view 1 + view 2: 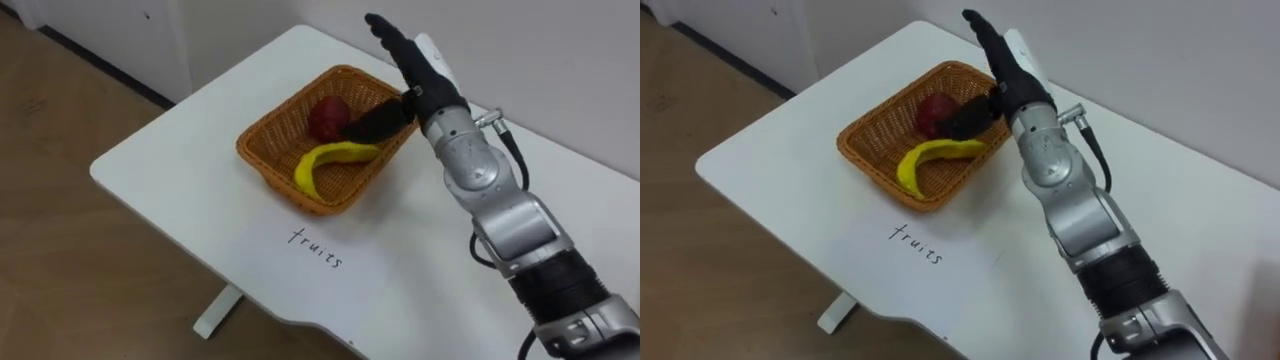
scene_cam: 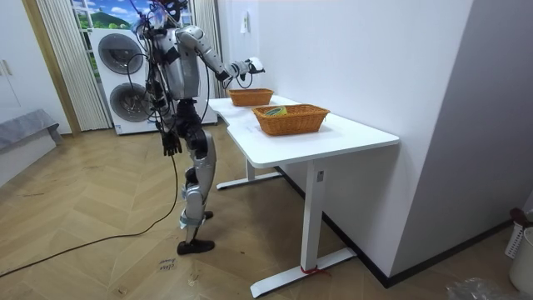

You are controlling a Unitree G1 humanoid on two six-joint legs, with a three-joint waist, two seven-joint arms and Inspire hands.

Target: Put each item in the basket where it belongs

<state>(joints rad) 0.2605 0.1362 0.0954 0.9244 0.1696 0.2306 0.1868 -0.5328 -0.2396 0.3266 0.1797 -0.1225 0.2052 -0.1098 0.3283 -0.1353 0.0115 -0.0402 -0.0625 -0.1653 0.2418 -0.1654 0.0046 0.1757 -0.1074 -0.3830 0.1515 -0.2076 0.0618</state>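
Observation:
A woven fruit basket [image 1: 262,165] stands on the white table [image 1: 170,190] and holds a red apple [image 1: 327,116] and a yellow banana [image 1: 325,160]. My right hand [image 1: 410,62] hovers over the basket's far right rim. It is open, with straight fingers pointing away from me and the dark thumb hanging toward the apple, and nothing is in it. In the room view my right arm reaches out over the far basket [image 2: 250,97], while my left hand [image 2: 169,146] hangs by my side.
A handwritten word [image 1: 316,249] marks the table in front of the fruit basket. A second woven basket [image 2: 291,118] with mixed items sits nearer the room camera. The wall runs along the table's far side. Washing machines [image 2: 121,79] stand behind me.

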